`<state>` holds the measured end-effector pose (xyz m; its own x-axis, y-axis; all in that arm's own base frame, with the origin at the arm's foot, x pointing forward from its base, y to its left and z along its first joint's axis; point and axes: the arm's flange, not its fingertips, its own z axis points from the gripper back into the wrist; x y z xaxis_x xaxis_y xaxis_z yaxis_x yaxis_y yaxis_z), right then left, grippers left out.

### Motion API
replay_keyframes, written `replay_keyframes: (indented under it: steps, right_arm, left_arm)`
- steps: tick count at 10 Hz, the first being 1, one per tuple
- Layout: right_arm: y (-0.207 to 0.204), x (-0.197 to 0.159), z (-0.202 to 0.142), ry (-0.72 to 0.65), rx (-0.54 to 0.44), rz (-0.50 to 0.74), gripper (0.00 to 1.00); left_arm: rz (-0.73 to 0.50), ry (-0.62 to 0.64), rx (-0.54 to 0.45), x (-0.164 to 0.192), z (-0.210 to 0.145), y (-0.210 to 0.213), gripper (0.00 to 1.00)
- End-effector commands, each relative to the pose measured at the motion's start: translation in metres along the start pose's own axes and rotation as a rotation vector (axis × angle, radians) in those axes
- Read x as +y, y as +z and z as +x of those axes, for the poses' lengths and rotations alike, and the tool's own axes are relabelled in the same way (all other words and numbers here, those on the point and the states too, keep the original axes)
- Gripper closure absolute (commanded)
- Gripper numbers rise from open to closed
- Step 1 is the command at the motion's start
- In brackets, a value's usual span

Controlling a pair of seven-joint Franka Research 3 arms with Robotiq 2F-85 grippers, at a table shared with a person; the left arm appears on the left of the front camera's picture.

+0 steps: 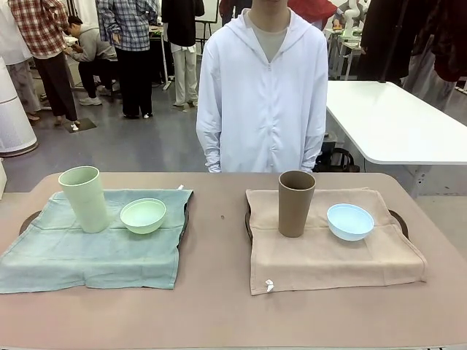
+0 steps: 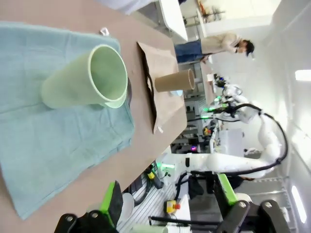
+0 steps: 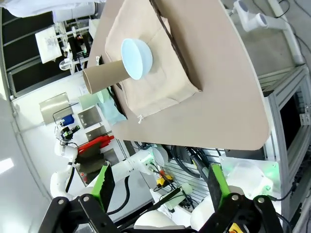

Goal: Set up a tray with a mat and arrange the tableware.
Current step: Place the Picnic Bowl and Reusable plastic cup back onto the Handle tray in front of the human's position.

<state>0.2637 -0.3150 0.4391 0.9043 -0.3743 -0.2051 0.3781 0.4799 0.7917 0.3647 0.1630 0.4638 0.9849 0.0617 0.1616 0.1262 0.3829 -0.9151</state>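
Both the left gripper (image 2: 167,204) and right gripper (image 3: 158,182) hang spread and empty off the counter (image 1: 219,240), while the green tumbler (image 1: 85,198), brown tumbler (image 1: 295,203) and two bowls, likely light, stiff and tippy, sit on mats, best pinched at the rim.

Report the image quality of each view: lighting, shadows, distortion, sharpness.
Front view: even, soft light, faint shadows under the brown tumbler and pale green tumbler, table sharp. Left wrist view: rolled sideways with wide-angle stretch, background ceiling lights blown out, left tool open. Right wrist view: also rolled, table edge bowed, light blue bowl crisp, bright haze at the lower left, right tool open.
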Motion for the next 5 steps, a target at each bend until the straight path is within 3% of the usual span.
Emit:
replay_keyframes:
  steps: [1,5]
  right_arm:
    - [0.0017,-0.0009,-0.0011,-0.007,-0.006,0.001,0.00]
    - [0.0017,-0.0009,-0.0011,-0.007,-0.006,0.001,0.00]
  left_arm:
    - [-0.009,0.013,-0.024,0.0057,-0.0047,0.0064,0.00]
    - [-0.009,0.013,-0.024,0.0057,-0.0047,0.0064,0.00]
